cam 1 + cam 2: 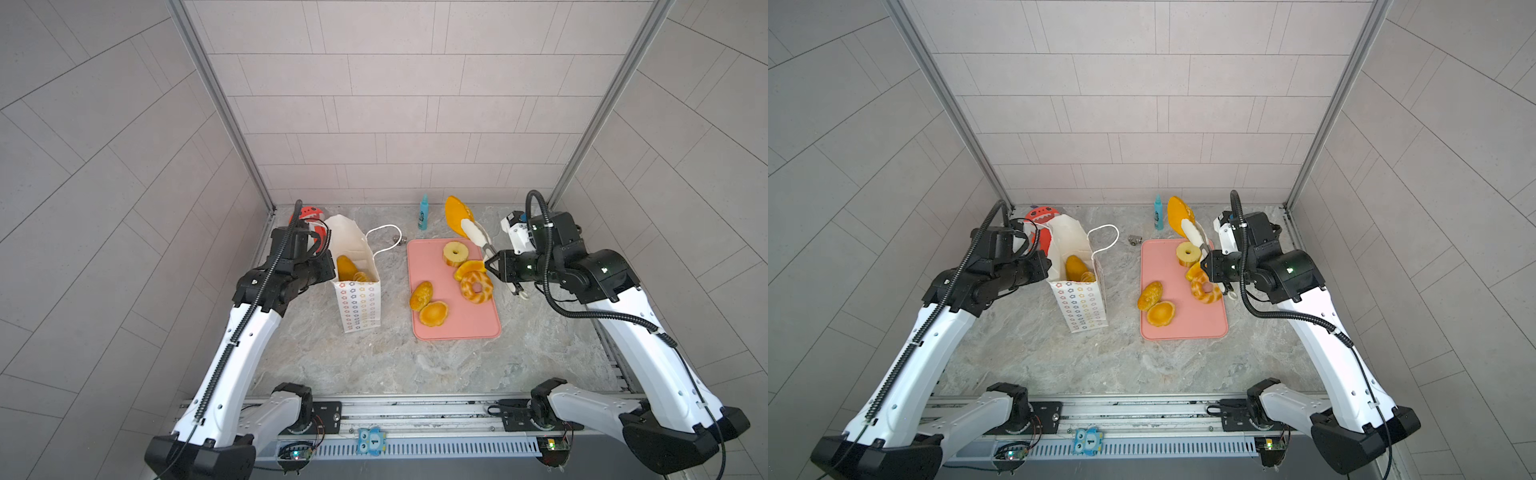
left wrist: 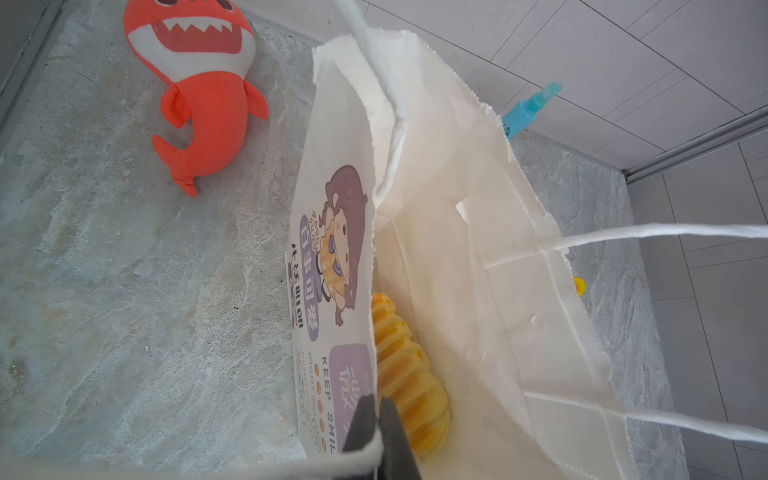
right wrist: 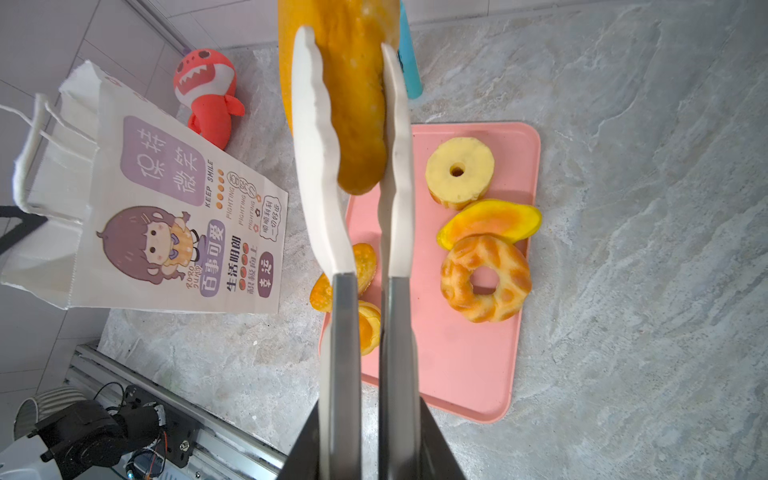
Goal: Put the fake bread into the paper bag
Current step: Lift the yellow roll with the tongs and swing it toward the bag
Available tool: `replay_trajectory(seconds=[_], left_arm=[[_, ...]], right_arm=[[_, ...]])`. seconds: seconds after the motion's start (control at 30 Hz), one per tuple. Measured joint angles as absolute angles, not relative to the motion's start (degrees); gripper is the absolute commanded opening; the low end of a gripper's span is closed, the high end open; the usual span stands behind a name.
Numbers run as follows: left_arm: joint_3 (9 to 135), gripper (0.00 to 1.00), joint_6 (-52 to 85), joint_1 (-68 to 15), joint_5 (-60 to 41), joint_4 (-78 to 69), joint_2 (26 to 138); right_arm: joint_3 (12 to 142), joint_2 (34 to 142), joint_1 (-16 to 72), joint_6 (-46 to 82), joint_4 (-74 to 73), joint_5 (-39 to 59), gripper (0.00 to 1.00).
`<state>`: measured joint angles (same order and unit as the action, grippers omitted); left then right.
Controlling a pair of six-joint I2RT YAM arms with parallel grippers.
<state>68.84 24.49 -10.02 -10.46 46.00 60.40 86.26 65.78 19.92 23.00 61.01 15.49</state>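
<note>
Bag print: the bag (image 3: 166, 208) read "KEEP SMILE" and "FIGHTING", beside a cartoon girl and purple panels of Chinese characters.
Rail tag: a blue tag (image 1: 372, 441) on the front rail bore "1".
Bottle label: the bottle (image 1: 423, 212) carried dark print too small to read.
Left gripper: the left gripper (image 2: 376, 405) was clenched on the bag's rim.
Right gripper: the right gripper (image 3: 370, 432) was clenched on tongs (image 3: 320, 166), whose white tips pinched the loaf (image 3: 357, 124).
Loaf: it was beyond the tray's (image 1: 478, 324) far edge, near the bottle.
Bread in bag: there were two pieces, one orange (image 1: 345, 268) and one ribbed (image 2: 407, 374).
Bread on tray: a pale ring (image 1: 456, 252), a slice (image 1: 469, 269), a braided ring (image 1: 476, 286) and two buns (image 1: 421, 295) lay there.
Obstructions: the tongs' arms hid part of both buns in the right wrist view, and a handle cord (image 2: 665, 230) crossed the left wrist view.
Surroundings: the shark (image 2: 199, 83) lay behind the bag.
</note>
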Motion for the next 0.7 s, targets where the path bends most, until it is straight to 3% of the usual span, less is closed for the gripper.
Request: replay_trajectory(seconds=[0.7], left_arm=[[68.79, 0.06, 24.93, -10.02, -10.39, 46.17, 60.05]], right_arm=[[100.62, 71.29, 24.38, 24.49, 60.73, 17.78, 0.28]])
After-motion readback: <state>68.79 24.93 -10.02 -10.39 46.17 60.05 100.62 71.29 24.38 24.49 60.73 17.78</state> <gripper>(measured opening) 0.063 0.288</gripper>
